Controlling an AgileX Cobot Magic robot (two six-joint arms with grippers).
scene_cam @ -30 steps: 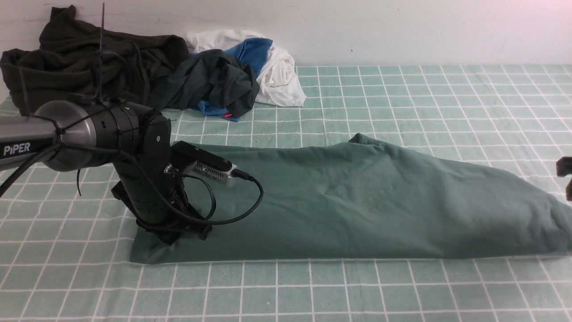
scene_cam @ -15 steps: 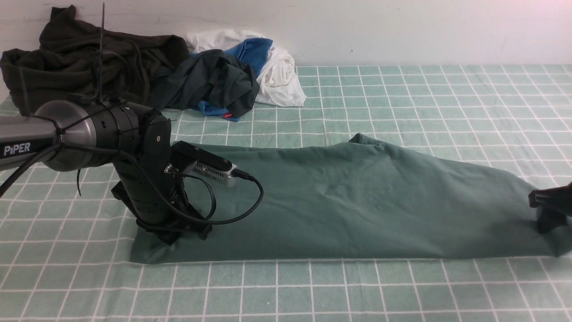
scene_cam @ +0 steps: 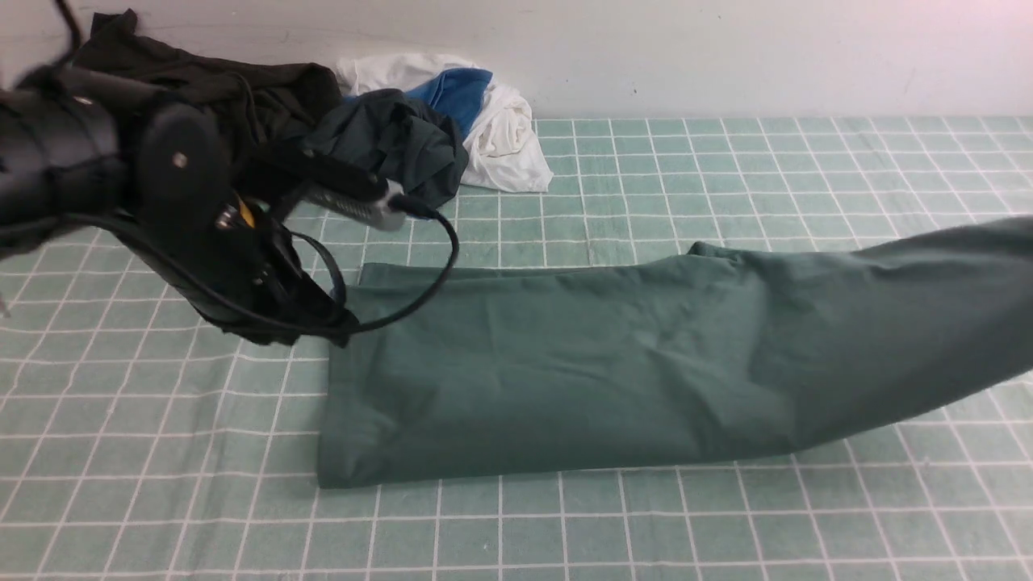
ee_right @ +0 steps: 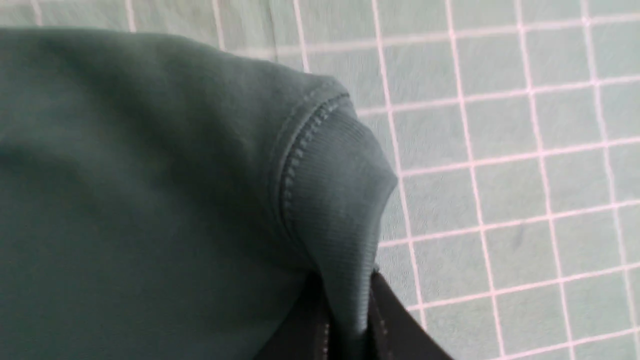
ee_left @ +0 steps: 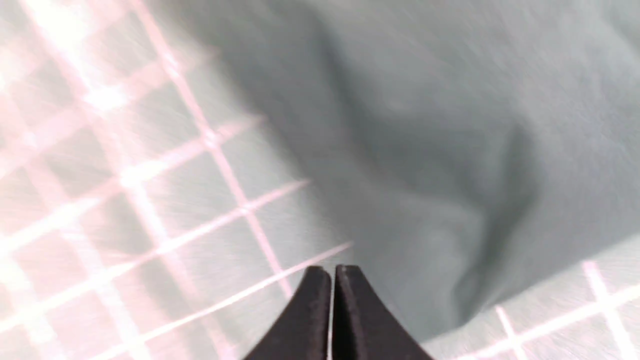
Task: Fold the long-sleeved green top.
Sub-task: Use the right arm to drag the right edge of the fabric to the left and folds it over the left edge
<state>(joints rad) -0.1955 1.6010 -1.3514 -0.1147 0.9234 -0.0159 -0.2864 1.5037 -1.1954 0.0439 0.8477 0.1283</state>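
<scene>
1. The right gripper (ee_right: 345, 310) has now clenched the right end of the green top (scene_cam: 565, 363) and lifted it.
2. The left gripper (ee_left: 332, 285) is closed, empty.
3. The top's left end has slid right across the table (scene_cam: 605, 532); it may need straightening.

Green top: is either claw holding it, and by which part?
The right claw grips the green top by its end near the stitched hem. The left claw is shut, holding nothing.

Dark garments (scene_cam: 274, 97), white (scene_cam: 508, 137) and blue cloths (scene_cam: 454, 95) heaped together.
</scene>
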